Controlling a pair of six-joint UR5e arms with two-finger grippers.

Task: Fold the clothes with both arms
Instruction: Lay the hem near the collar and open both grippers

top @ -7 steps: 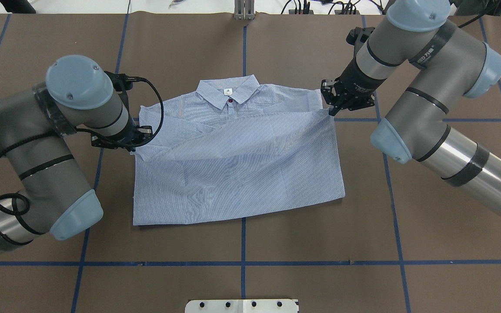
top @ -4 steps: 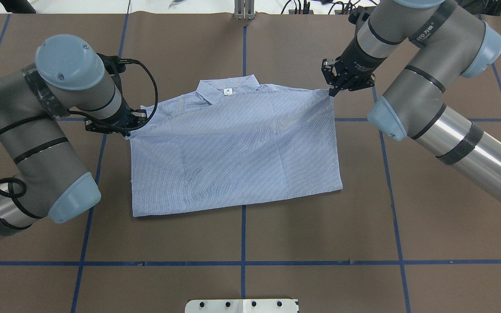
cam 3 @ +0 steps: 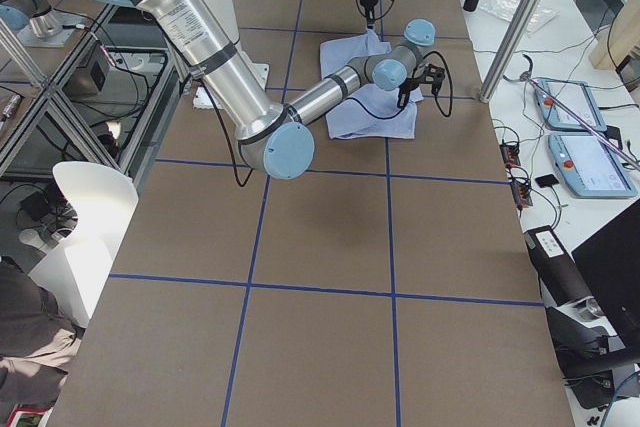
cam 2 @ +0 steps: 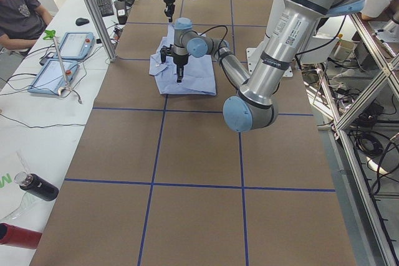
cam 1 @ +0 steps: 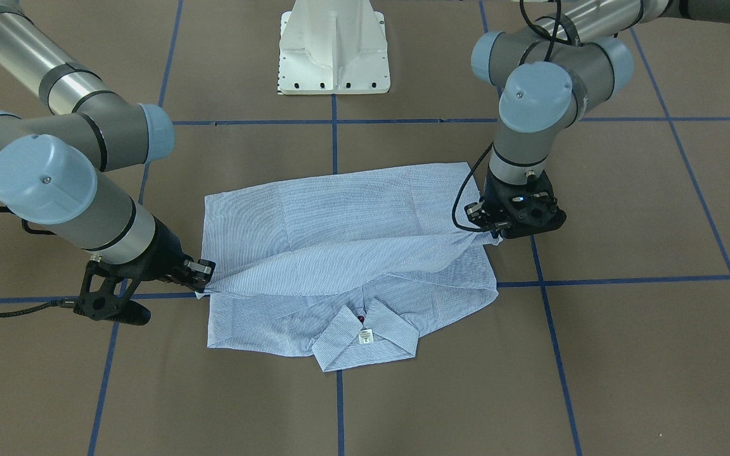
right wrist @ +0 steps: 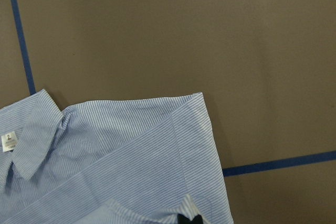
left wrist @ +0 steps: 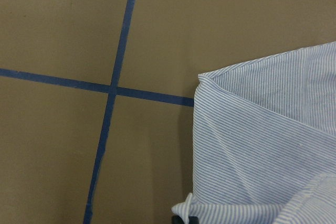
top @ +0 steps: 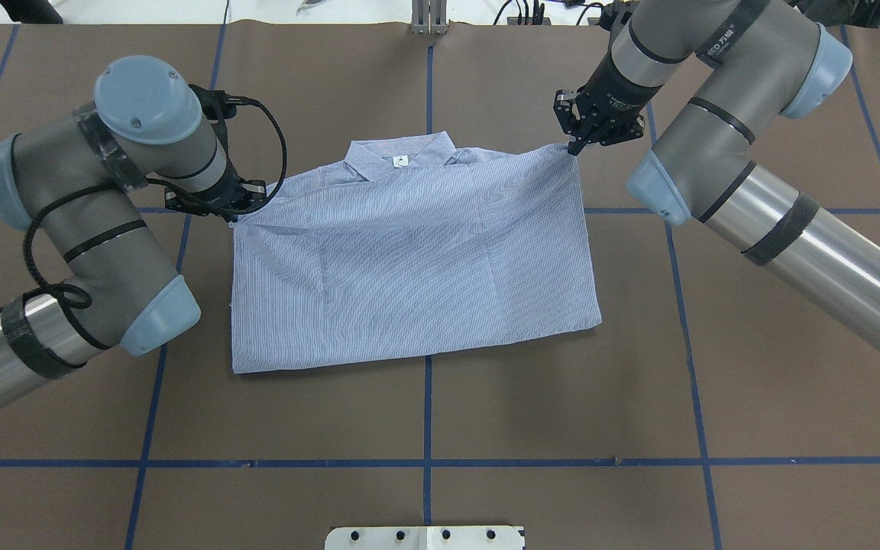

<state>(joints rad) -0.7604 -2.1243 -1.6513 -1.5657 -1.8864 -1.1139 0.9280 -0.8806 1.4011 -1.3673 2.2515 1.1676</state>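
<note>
Table (top: 486, 428) | shirt (top: 409, 267) hem now nearer collar (top: 402, 156); left gripper (top: 237, 218), right gripper (top: 574, 149) clamped

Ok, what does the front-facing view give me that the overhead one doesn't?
Only front-facing: the dark red button under the collar, and the upright body of the white pedestal. Only overhead: the cables and metal post at the far edge of the table. Both: the shirt with its white label, and the left gripper and right gripper each pinching a corner of the folded-over layer.
</note>
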